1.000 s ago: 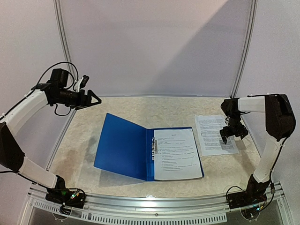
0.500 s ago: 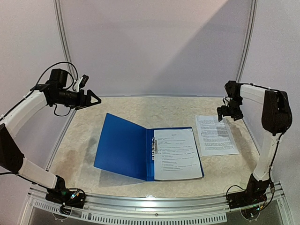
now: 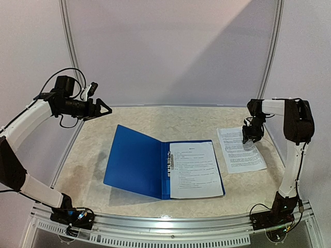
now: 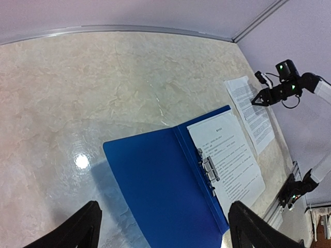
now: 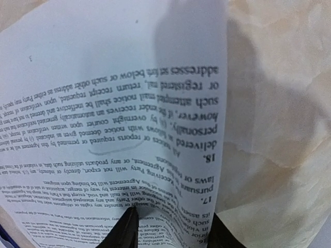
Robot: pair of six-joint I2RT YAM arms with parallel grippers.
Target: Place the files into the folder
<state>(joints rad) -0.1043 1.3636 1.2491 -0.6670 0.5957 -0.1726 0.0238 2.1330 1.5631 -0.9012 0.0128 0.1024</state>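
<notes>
Jaws of the left gripper [image 3: 103, 109] stand wide and empty, raised over the left rear of the table [image 3: 90, 155]. Mid-table lies the blue folder [image 3: 135, 159], open, one printed sheet [image 3: 194, 170] on its right half. Just beside it, a loose sheet [image 3: 242, 151] curls up between the fingers [image 5: 126, 230] of the right gripper [image 3: 252, 134]; whether they pinch it I cannot tell. A shallow bite at that edge could slip or crease the paper.

I saw a bright blue plastic folder [image 3: 135, 160], white paper sheets [image 3: 242, 150] lined with black print, and a cream marbled tabletop [image 3: 155, 116].
</notes>
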